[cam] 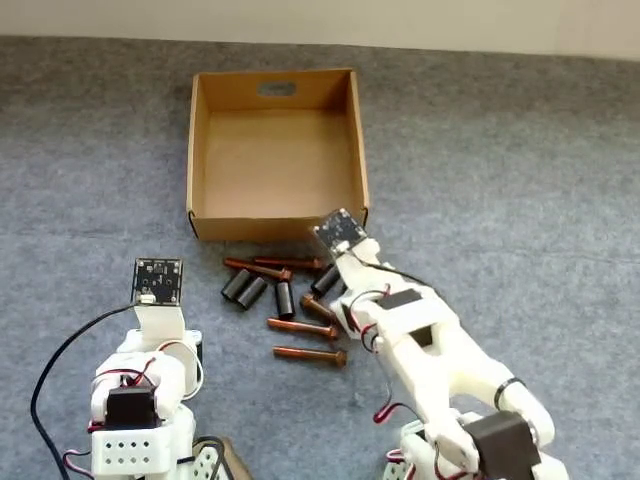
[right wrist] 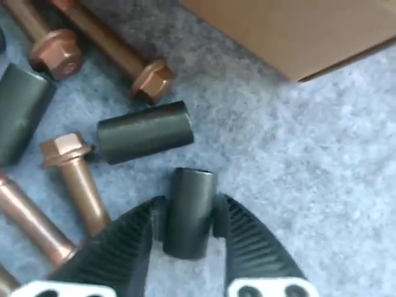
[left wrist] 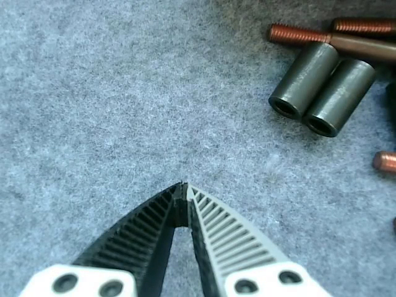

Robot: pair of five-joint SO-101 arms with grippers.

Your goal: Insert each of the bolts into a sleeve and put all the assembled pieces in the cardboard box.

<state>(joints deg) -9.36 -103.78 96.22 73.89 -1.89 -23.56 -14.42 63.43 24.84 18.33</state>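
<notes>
Copper bolts (cam: pixel 310 354), dark sleeves (cam: pixel 252 291) beside box (cam: pixel 275 160)

The open brown cardboard box (cam: pixel 198 150) sits at upper centre of the high view. Just below it, mingled at centre frame, lie the copper-coloured metal bolts (cam: pixel 308 354) and dark cylindrical metal sleeves (cam: pixel 245 290). One sleeve (right wrist: pixel 190 216) lies between the right gripper (right wrist: pixel 189 207) fingers.

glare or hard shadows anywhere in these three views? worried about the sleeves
High view: even, soft light, no glare, no hard shadow around the cardboard box. Left wrist view: mild pale streaks along the two dark sleeves. Right wrist view: soft sheen on the sleeve between the right gripper fingers, and short soft shadows beside the bolts.
</notes>
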